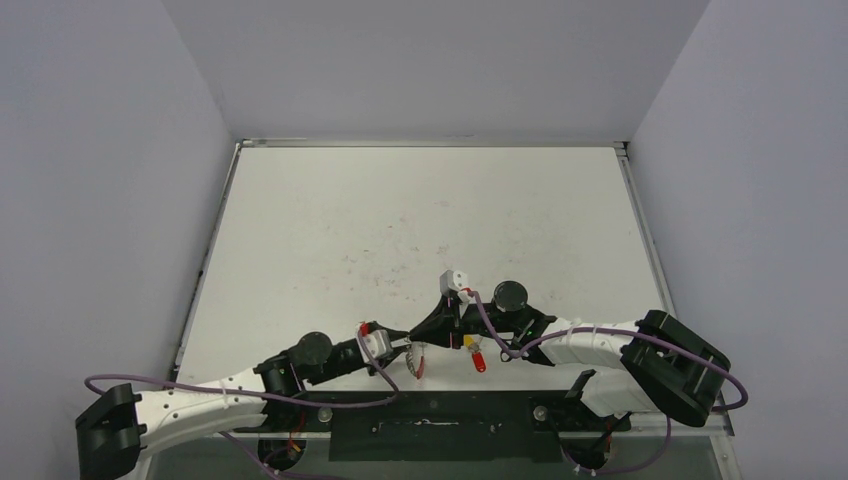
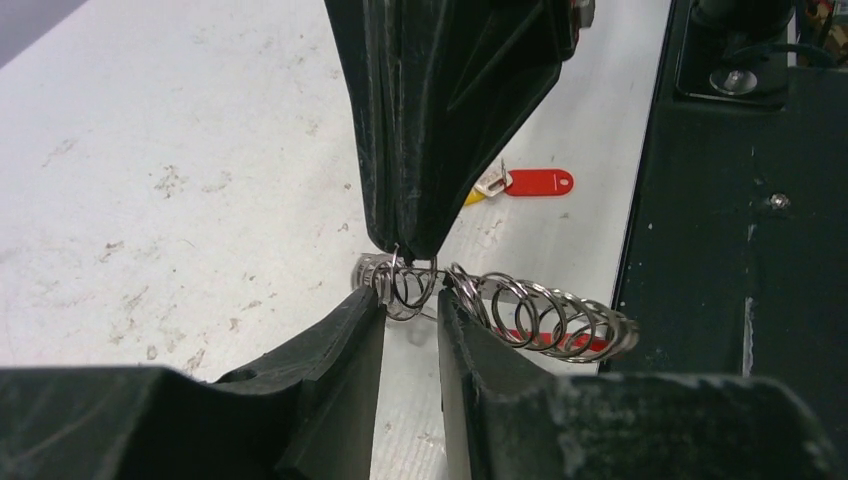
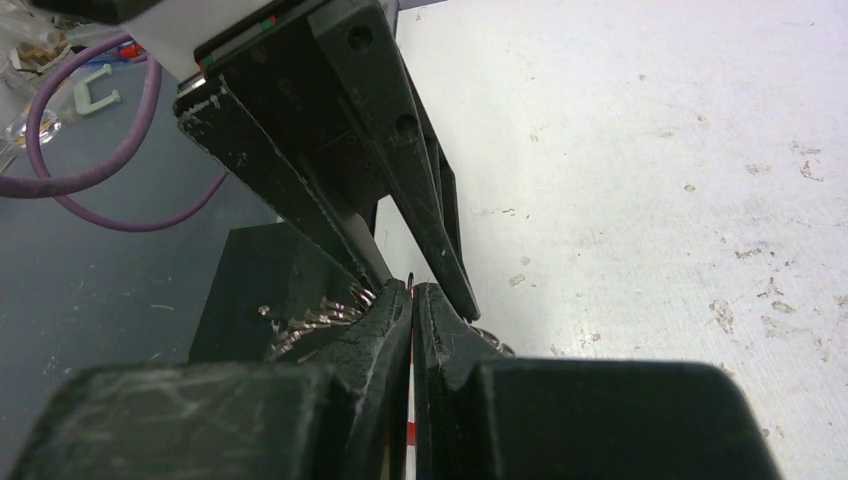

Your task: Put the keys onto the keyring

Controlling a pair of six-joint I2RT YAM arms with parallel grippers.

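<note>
The keyring [image 2: 540,315], a silvery coil, is held just above the table near the front edge. My left gripper [image 2: 412,300] is part open, with a few of its coils between its tips. My right gripper [image 2: 412,248] comes from the far side, tip to tip with the left, and is shut on a thin wire end of the keyring [image 3: 310,320]. In the top view the left gripper [image 1: 403,343] and the right gripper [image 1: 425,338] meet over the keyring [image 1: 416,360]. The red-headed key [image 2: 540,182] and the yellow-headed key [image 2: 470,198] lie together on the table just beyond.
The black base bar [image 1: 440,430] of the arms runs along the near edge right beside the keyring. A purple cable [image 1: 495,335] loops off the right wrist above the keys. The white table [image 1: 420,220] stretches away behind.
</note>
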